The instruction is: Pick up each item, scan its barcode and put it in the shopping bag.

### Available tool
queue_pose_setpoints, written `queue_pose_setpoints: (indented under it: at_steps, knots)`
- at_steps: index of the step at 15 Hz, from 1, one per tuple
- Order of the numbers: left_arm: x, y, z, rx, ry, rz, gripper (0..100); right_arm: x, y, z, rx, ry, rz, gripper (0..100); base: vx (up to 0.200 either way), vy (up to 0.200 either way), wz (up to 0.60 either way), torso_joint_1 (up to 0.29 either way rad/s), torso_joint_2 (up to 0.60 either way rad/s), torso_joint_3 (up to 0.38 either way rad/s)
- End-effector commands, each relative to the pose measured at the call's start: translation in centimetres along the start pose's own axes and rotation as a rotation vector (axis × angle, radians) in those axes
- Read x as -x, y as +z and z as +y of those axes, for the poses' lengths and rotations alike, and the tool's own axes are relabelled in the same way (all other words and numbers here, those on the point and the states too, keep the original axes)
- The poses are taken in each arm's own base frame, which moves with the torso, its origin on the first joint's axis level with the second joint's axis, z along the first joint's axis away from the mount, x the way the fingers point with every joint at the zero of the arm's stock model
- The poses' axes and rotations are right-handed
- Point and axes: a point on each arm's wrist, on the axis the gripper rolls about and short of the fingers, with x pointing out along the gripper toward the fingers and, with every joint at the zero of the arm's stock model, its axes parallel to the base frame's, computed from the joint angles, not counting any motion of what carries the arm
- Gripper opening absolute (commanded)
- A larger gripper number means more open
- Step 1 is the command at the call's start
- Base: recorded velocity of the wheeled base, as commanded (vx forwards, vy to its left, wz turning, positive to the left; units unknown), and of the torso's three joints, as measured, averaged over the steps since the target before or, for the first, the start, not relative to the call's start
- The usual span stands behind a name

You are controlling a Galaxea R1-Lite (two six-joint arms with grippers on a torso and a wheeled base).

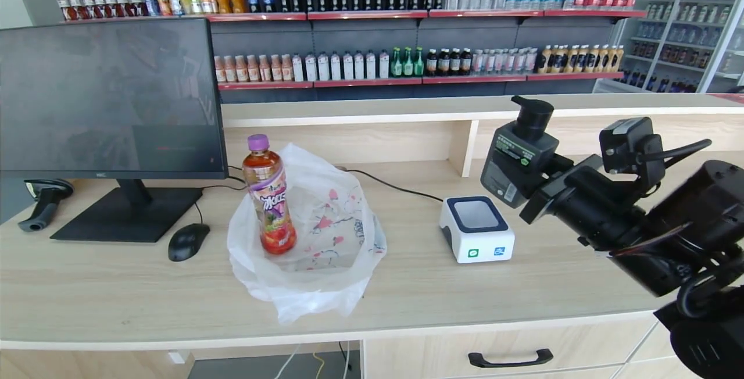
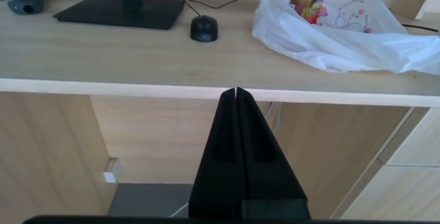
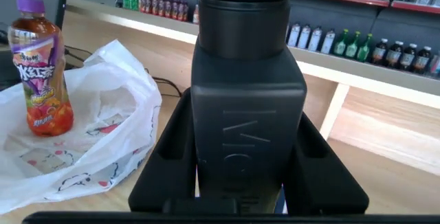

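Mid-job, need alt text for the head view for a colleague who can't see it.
The right claw holds a dark grey bottle off the counter, near the white barcode scanner. To the left, an orange drink bottle with a purple cap stands upright in the white shopping bag, with a monitor and mouse farther left.

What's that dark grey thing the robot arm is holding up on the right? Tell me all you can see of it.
The dark grey container is a squarish, plastic-looking bottle with a round black cap and a printed label with a barcode on one face. It hangs tilted above the counter, just right of the white scanner, cap uppermost. The right end effector clamps its body from both sides; nothing else touches it.
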Motion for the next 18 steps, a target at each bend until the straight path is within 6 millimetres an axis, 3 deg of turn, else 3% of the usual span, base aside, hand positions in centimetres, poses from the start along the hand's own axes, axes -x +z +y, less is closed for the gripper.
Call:
queue_pose_setpoints:
  at_steps: [1, 5, 11, 18]
  knots:
    - [0.0, 0.0, 0.0, 0.000, 0.000, -0.001, 0, -2.1, -1.2, -0.2, 0.061, 0.004, -0.007, 0, 0.000, 0.000, 0.00, 0.000, 0.00, 0.000]
    - [0.0, 0.0, 0.0, 0.000, 0.000, -0.001, 0, -2.5, -2.6, 0.1, 0.347, 0.154, -0.019, 0, 0.000, 0.000, 0.00, 0.000, 0.00, 0.000]
    - [0.0, 0.0, 0.0, 0.000, 0.000, -0.001, 0, -3.3, -4.8, 0.4, 0.554, 0.267, -0.040, 0, 0.000, 0.000, 0.00, 0.000, 0.00, 0.000]
    - [0.0, 0.0, 0.0, 0.000, 0.000, -0.001, 0, -3.0, -6.9, -1.5, 0.652, 0.377, -0.060, 0, 0.000, 0.000, 0.00, 0.000, 0.00, 0.000]
